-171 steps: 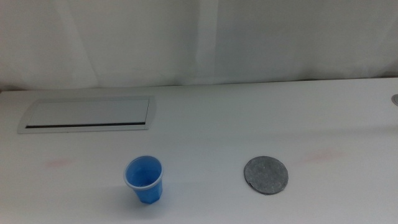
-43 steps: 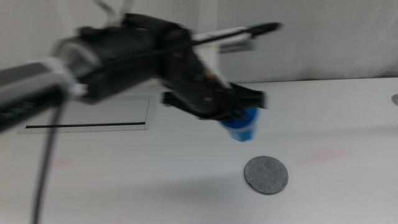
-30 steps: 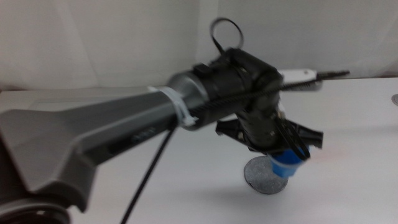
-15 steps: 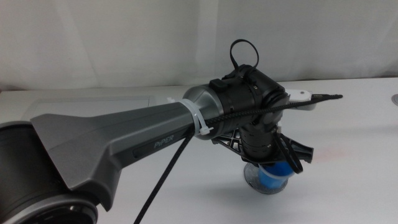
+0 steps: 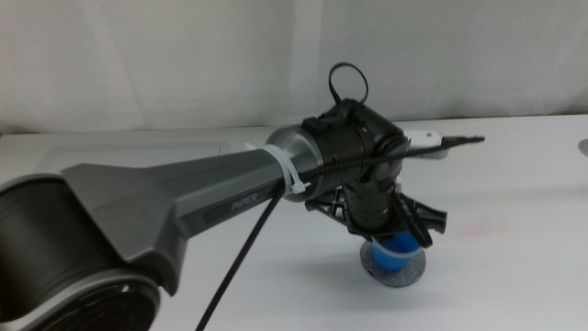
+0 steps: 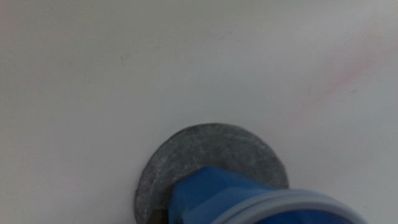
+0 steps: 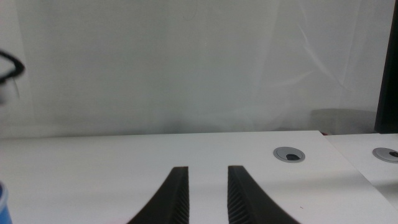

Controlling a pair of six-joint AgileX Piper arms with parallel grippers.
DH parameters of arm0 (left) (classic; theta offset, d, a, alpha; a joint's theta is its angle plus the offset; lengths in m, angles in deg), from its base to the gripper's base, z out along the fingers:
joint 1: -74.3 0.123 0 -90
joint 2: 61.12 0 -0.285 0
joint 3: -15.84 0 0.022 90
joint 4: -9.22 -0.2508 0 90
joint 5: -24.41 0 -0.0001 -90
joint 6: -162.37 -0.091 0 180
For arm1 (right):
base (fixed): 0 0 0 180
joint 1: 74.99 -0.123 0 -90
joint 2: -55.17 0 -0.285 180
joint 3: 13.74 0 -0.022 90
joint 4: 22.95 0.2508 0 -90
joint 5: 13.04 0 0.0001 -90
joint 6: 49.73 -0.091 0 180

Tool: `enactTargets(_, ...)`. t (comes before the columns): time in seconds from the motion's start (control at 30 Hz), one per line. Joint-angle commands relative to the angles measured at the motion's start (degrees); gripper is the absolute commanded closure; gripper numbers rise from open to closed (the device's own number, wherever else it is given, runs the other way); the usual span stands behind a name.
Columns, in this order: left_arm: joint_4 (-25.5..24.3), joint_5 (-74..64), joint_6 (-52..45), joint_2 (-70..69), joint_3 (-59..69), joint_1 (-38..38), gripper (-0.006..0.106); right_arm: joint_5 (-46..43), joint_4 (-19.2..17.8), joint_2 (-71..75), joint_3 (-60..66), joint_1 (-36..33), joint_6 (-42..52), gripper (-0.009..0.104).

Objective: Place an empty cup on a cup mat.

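My left hand [image 5: 397, 241] holds the small bright blue plastic cup [image 5: 398, 251] upon the round grey speckled cup mat [image 6: 186, 149]; right hand [image 7: 206, 193] waits narrowly parted.

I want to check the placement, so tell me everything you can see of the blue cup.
The cup is small, bright blue and looks plastic, with a thin pale rim and walls narrowing toward its base. It stands about upright over the round dark grey speckled mat, its base on or just above it; contact isn't clear. The left gripper covers its top, so the grip is hidden.
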Motion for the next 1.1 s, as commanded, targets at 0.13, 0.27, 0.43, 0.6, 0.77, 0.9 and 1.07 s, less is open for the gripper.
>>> enactTargets(0.13,0.4,0.4,0.7,1.2,-0.3,0.0,0.103,0.0,-0.2,1.8,2.2,-0.2,0.4,0.071)
enactTargets(0.27,1.4,0.7,0.7,1.2,-0.3,0.0,0.103,0.0,-0.2,1.8,2.2,-0.2,0.4,0.071)
enactTargets(0.43,1.5,0.8,0.7,1.2,-0.3,0.0,0.077,0.0,-0.2,1.8,2.2,-0.2,0.4,0.071)
enactTargets(0.6,1.3,0.9,0.7,1.2,-0.3,0.0,0.030,0.0,-0.2,1.8,2.2,-0.2,0.4,0.071)
enactTargets(0.77,0.9,0.9,0.7,1.2,-0.3,0.0,0.010,0.0,-0.2,1.8,2.2,-0.2,0.4,0.071)
enactTargets(0.9,-0.1,0.9,0.7,1.2,-0.3,0.0,0.010,0.0,-0.2,1.8,2.2,-0.2,0.4,0.071)
enactTargets(1.07,-0.4,2.1,0.7,-0.5,-0.3,0.0,0.010,0.0,-0.2,1.8,2.2,-0.2,0.4,0.071)
